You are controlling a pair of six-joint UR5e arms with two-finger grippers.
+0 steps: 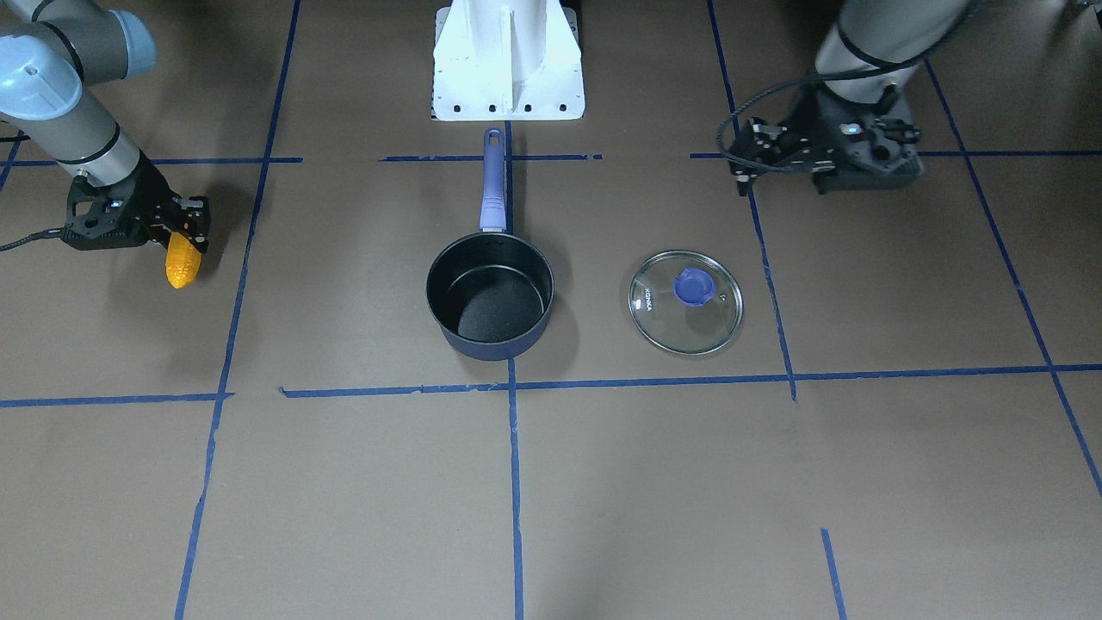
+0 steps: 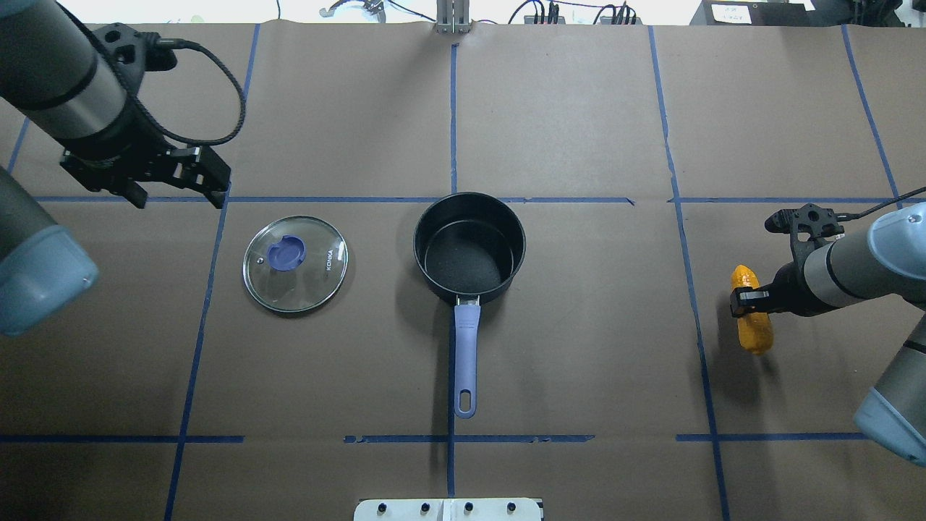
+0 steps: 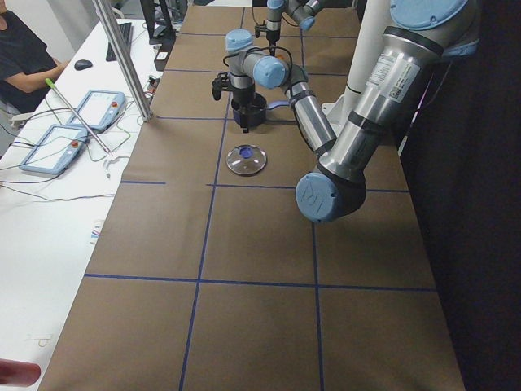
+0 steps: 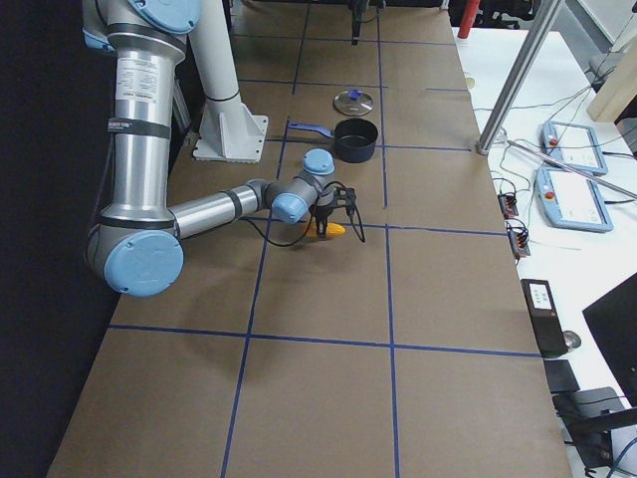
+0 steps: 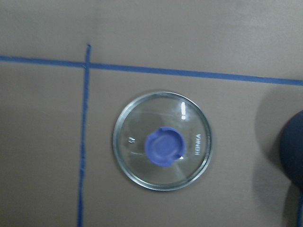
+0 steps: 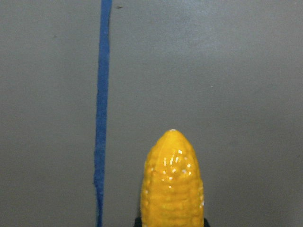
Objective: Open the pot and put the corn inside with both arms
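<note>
Overhead exterior view is showing the pot (image 2: pixel 469 250) standing uncovered near the middle of the table (image 2: pixel 579 362), its black interior bare and its long handle pointing back toward the robot's base. The glass lid (image 2: pixel 311 278) is lying flat on the table, knob up, near the pot on the robot's left and not touching it; the opening step is therefore judged complete. The left gripper (image 2: pixel 177 197) is hanging above the table beyond the lid, with its jaws standing wide apart and nothing between them. The left wrist camera is looking straight down on the lid and is catching only the pot's edge at the frame's right. The right gripper (image 2: pixel 745 302) is sitting well apart from the pot on the robot's right, and its jaws are pinching the corn (image 2: pixel 752 329) across the cob, with both ends projecting past them. The right wrist camera is confirming the grasp, the corn's tip pointing out over bare table beside a blue tape line (image 6: pixel 102 118). From the offset shadow, the corn is judged to be hanging clear of the surface. Nothing is lying inside the pot. Outstanding work, in this inspector's assessment: carrying the corn across to the pot's open mouth and releasing it inside.
</note>
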